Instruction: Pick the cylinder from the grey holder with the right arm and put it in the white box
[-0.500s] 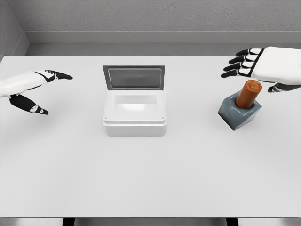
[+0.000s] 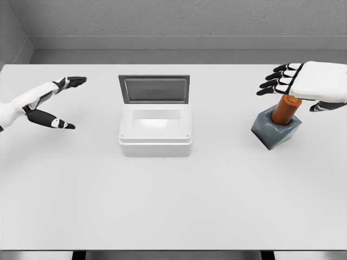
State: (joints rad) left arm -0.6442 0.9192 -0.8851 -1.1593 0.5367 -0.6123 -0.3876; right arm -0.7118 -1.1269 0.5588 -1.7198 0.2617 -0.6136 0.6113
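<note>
Cylinder — right hand overhead

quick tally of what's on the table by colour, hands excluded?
Orange: 1, the cylinder, standing in the holder
Grey: 1, the holder
White: 1, the box, lid open
Total: 3
</note>
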